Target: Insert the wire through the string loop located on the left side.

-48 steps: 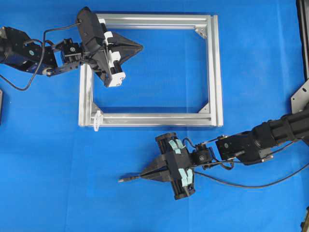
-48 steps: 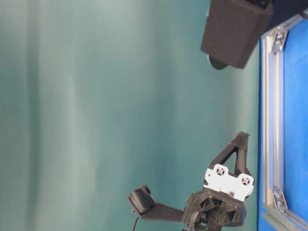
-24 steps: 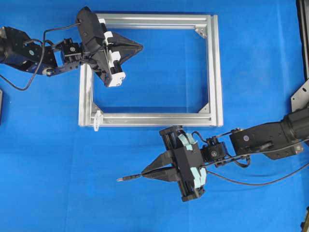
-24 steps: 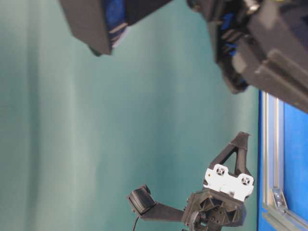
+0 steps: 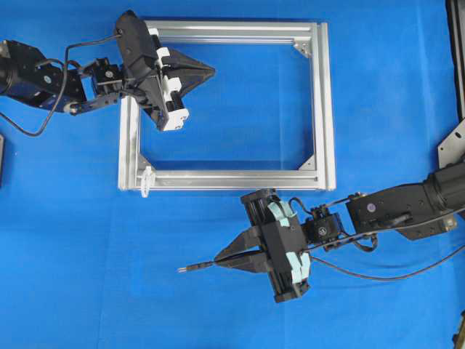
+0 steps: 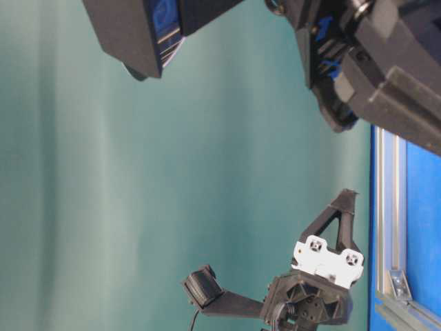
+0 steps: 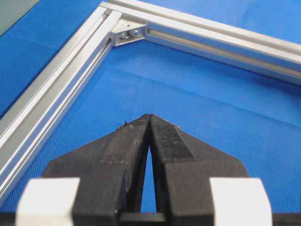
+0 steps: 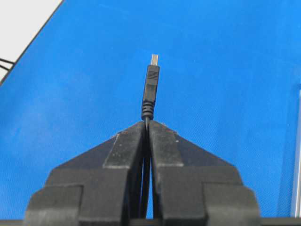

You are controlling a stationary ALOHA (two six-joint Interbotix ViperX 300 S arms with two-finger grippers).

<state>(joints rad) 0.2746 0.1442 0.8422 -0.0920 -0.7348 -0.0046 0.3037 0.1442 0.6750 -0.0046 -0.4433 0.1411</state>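
My right gripper (image 5: 216,261) is shut on the wire just behind its plug (image 5: 190,267), below the frame's near rail. The plug (image 8: 151,89) sticks straight out past the fingertips, silvery tip leading, pointing left in the overhead view. The rest of the wire (image 5: 378,277) trails right across the cloth. The string loop (image 5: 147,181) is small and whitish, at the frame's lower-left corner, well left of and above the plug. My left gripper (image 5: 211,70) hovers inside the frame's upper left, shut with nothing in it (image 7: 149,116).
The silver aluminium frame (image 5: 325,109) lies flat on the blue cloth, and its rails and a corner bracket (image 7: 126,34) lie ahead of the left gripper. In the table-level view the right arm (image 6: 386,69) fills the top. A metal stand (image 5: 454,145) is at the right edge.
Over the last second the right arm rose almost straight up, entering the top of the table-level view. The plug stayed in the grip. The left arm held still.
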